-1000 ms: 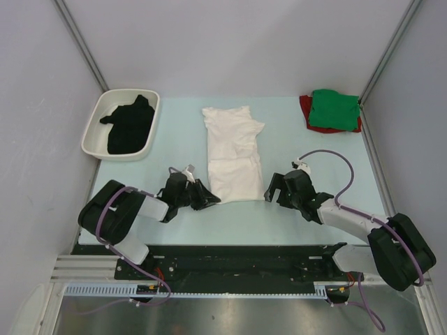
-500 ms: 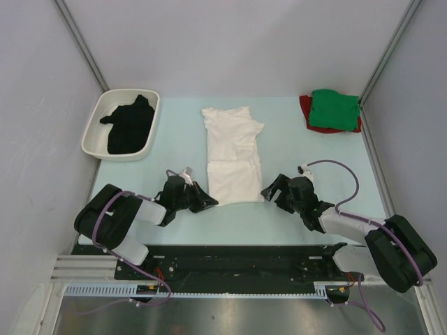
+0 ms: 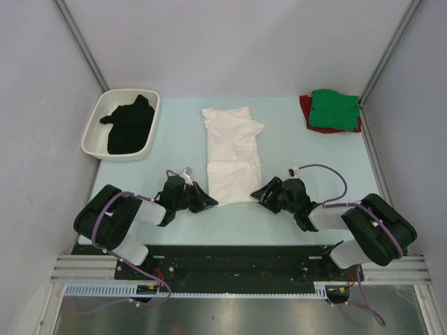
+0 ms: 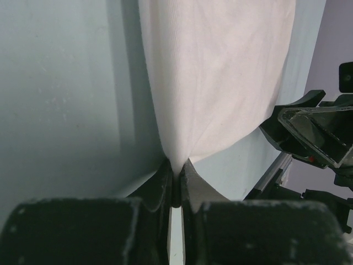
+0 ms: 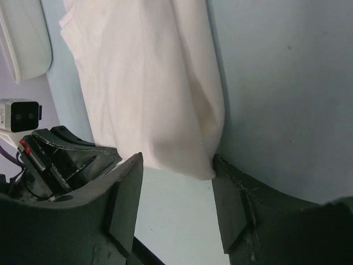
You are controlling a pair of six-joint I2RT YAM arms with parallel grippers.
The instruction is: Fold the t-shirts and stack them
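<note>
Pale blue-green counter (image 3: pixel 174 139) fills the floor of a grey-walled booth. Taking the far wall as twelve o'clock in the top view, the white t-shirt (image 3: pixel 232 155) lies flat at the centre. It is folded into a long strip running from twelve to six.

At the strip's seven o'clock corner sits the left hand (image 3: pixel 208 202), pinched tight on that corner of the white cloth. The left wrist view shows the fabric gathered to a point where its two fingers (image 4: pixel 162 185) meet.

At the five o'clock corner the right hand (image 3: pixel 261 194) lies low with its fingers spread wide and nothing gripped. In the right wrist view the shirt's corner lies between them. The cloth's edge is up against one finger (image 5: pixel 231 201), and the other finger stands clear of it.

At ten o'clock the black t-shirt (image 3: pixel 129 125) lies crumpled inside a white tray (image 3: pixel 89 139). At two o'clock the green t-shirt (image 3: pixel 334 108) rests folded on the red t-shirt (image 3: pixel 304 106). The red cloth shows along the green one's nine o'clock side and near edge.
</note>
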